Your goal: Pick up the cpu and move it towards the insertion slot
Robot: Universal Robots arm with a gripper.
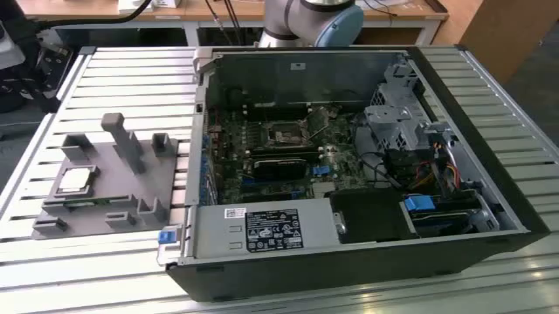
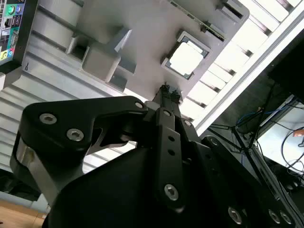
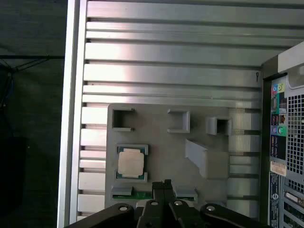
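The cpu (image 1: 77,178), a small silvery-white square chip, lies flat in a recess of the grey plastic fixture (image 1: 140,196) on the exterior view's left. It also shows in both wrist views (image 2: 186,59) (image 3: 130,162). My gripper (image 3: 164,183) (image 2: 170,90) hangs well above the fixture (image 3: 166,142), apart from the cpu, shut with nothing between its fingertips. The insertion slot (image 1: 287,136), a silver-framed square socket with a dark centre, sits on the motherboard inside the open computer case (image 1: 349,275).
A thin green circuit strip (image 1: 88,202) lies in the fixture beside the cpu. Grey posts (image 1: 122,140) stand up from the fixture. The case walls (image 1: 203,118), a drive cage (image 1: 397,124) and cables surround the socket. A slatted aluminium table (image 1: 131,72) carries everything.
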